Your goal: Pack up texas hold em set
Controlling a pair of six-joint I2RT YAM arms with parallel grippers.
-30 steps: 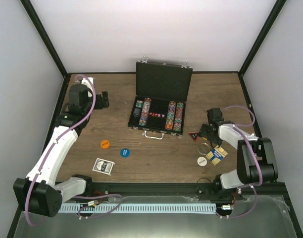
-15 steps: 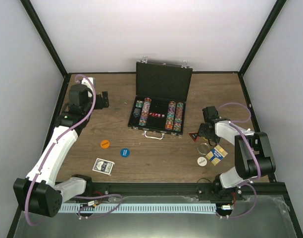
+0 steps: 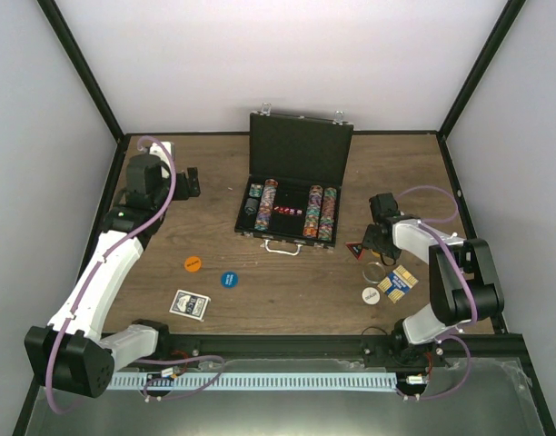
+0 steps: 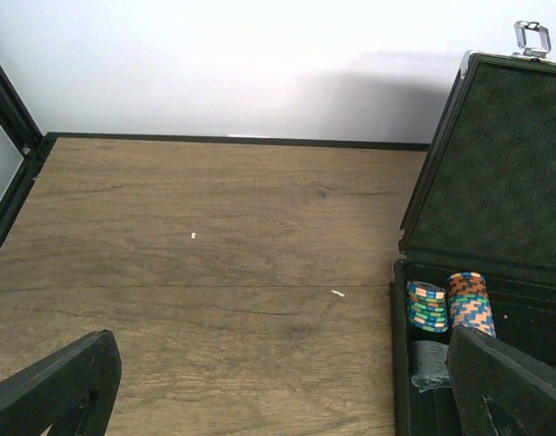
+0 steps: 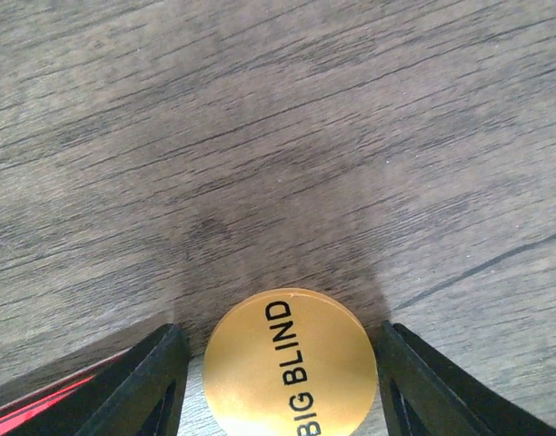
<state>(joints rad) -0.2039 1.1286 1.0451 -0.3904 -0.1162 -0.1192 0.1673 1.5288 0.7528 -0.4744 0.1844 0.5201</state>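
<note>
The black case (image 3: 299,148) stands open at the back centre, with rows of multicoloured chips (image 3: 319,213) in its tray. An orange disc (image 3: 193,263), a blue disc (image 3: 229,279) and a black-and-white card deck (image 3: 189,303) lie front left. A white disc (image 3: 370,294) and a dark triangle (image 3: 355,248) lie right of the case. My right gripper (image 3: 372,249) is low beside the triangle. In its wrist view it (image 5: 282,363) is open, with a yellow "BIG BLIND" disc (image 5: 290,359) flat on the table between the fingers. My left gripper (image 3: 193,182) is open and empty, left of the case.
A second card box (image 3: 398,282) with a yellow and blue pattern lies by the white disc. The left wrist view shows the case lid (image 4: 496,163) and two chip stacks (image 4: 446,304) at the right. Black frame posts and white walls bound the wooden table (image 3: 169,227).
My right gripper has shifted a little to the left, toward the triangle. The left arm has not moved.
</note>
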